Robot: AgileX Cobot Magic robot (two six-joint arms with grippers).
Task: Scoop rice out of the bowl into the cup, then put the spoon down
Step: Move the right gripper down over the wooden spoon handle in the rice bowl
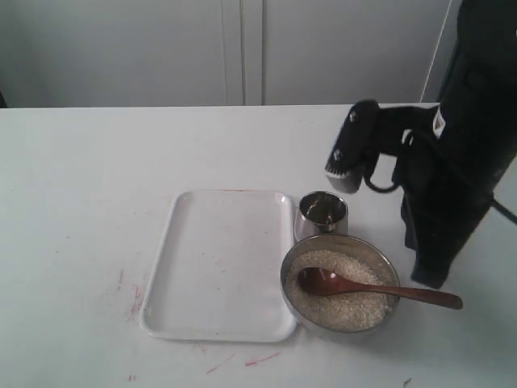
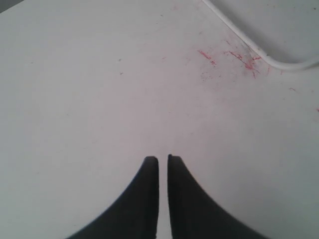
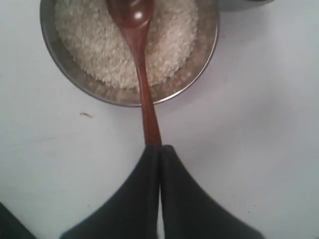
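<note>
Rice (image 3: pixel 89 40) is filling the bowl (image 3: pixel 202 69) just ahead of the right claw (image 3: pixel 159 148). The spoon (image 3: pixel 143 84) is lying in it, oval end resting on the grains and handle running back over the rim towards the claw. That claw is hanging with its jaws pressed together, only a hairline between them, and it is gripping nothing as far as I can see. The handle's end is passing out of sight under the fingertips, seemingly below them rather than between. The cup (image 1: pixel 313 222) is standing beyond the bowl from the claw, right against its rim or nearly so.

The left claw (image 2: pixel 163 158) is hovering over bare table (image 2: pixel 75 99), also all but closed and empty.

I'm judging the spoon to be light and stiff, its polished wood possibly slick. The slim stretch of handle outside the rim, nearest the claw, looks the place to pinch once the jaws are opening. It needs a firm hold so it isn't twisting under load. The grains are loose and will be spilling if the spoon tips. The cup is a small mouth to hit, and thin steel may be sliding if nudged.
</note>
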